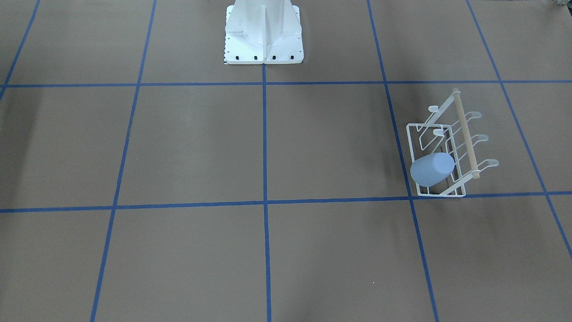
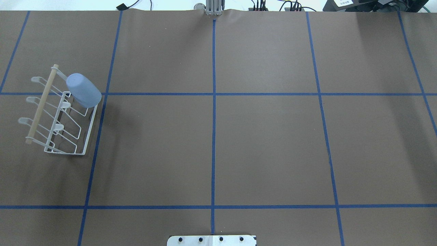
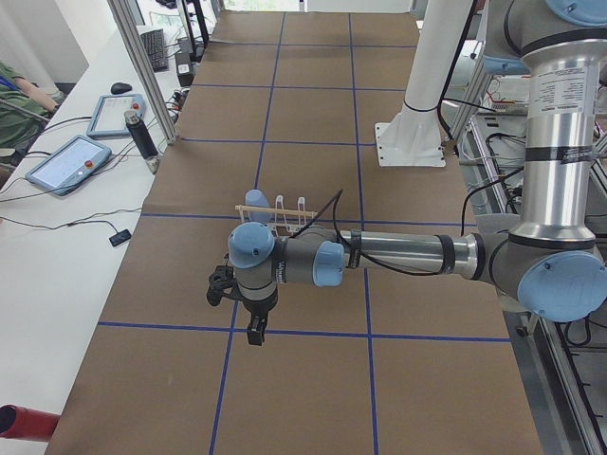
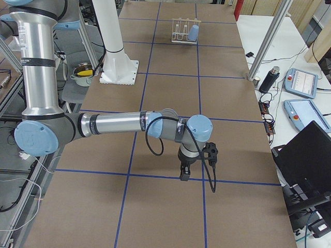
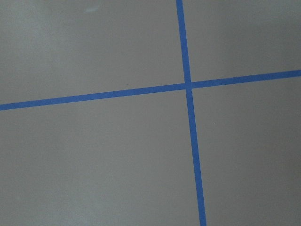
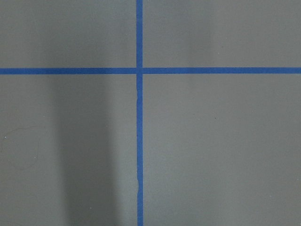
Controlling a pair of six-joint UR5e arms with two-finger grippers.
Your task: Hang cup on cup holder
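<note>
Looking from the front, found the cup point(image 1: 432, 169) seated over an end prong of the cup holder point(image 1: 466, 134); judged the hanging done. Overhead, saw the same, no arm near. From the sides, saw left gripper point(image 3: 256, 332) and right gripper point(image 4: 183, 175) pointing down, apart from the cup; both had their jaws open.

We see a robotics lab: 2 robot arms point(image 3: 408, 254), a white bolted pedestal point(image 1: 263, 40), a brown table point(image 2: 266, 150) gridded with blue tape point(image 2: 213, 102), and teach pendants point(image 3: 71, 163) and a laptop point(image 4: 305, 155) alongside.

overhead, front views opposed, sharing cup holder point(image 1: 465, 134); wrist views close.
</note>
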